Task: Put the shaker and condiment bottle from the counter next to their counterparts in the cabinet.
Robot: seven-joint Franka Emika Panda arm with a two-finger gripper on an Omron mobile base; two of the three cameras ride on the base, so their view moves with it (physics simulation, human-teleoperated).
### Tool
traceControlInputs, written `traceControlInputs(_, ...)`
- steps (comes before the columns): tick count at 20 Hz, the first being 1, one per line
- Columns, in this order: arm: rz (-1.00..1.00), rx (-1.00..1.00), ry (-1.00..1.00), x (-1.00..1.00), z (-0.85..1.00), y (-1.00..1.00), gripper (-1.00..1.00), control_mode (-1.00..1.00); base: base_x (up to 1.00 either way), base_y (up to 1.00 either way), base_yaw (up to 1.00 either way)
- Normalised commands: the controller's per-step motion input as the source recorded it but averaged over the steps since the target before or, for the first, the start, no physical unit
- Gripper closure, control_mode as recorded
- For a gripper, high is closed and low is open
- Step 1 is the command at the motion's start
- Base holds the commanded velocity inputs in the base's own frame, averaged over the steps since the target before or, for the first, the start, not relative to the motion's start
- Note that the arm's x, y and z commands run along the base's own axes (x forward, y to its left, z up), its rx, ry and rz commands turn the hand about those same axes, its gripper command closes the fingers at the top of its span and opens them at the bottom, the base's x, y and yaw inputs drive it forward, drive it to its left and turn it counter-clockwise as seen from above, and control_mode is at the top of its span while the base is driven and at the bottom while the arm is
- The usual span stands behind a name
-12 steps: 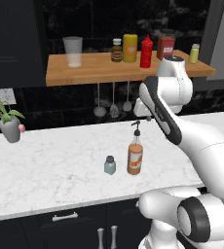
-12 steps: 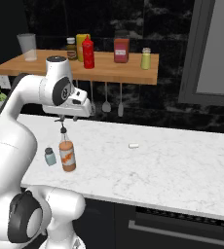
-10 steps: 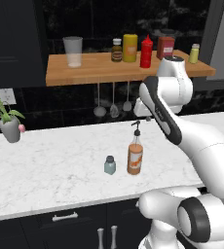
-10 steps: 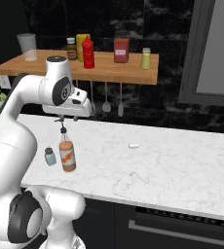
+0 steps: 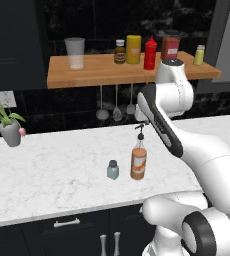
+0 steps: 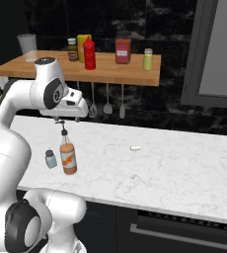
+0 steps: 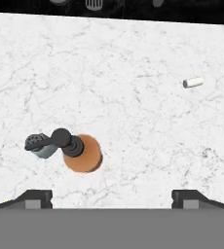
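Open-jawed gripper (image 7: 111, 197) hovers above the condiment bottle (image 5: 138, 161) and shaker (image 5: 112, 170), both on the counter (image 5: 47, 165); neither yet shelved.

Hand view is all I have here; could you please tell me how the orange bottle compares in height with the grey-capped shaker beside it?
Observer: The bottle stands far taller than the shaker; both are upright on the counter.
Operator: Thank you. How high is the gripper over the bottle?
Observer: The gripper hangs just above the bottle's pump top, not around it.
Operator: And where do the counterparts stand?
Observer: On the shelf above the counter: a red bottle and a yellow bottle near the middle, a yellow-green shaker towards its right end.
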Motion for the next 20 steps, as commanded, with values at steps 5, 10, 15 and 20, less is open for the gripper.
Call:
traceControlInputs(5,-0.16,-0.15,-0.26,-0.21,-0.01,0.32,-1.0,-1.0,0.0,0.0,0.0)
traceControlInputs(10,-0.19,-0.15,-0.27,-0.28,-0.15,0.25,-1.0,-1.0,0.0,0.0,0.0)
traceControlInputs(15,-0.14,-0.13,-0.22,-0.16,-0.1,0.15,-1.0,-1.0,0.0,0.0,0.0)
traceControlInputs(20,-0.14,-0.07,-0.21,-0.14,-0.07,0.02,-1.0,-1.0,0.0,0.0,0.0)
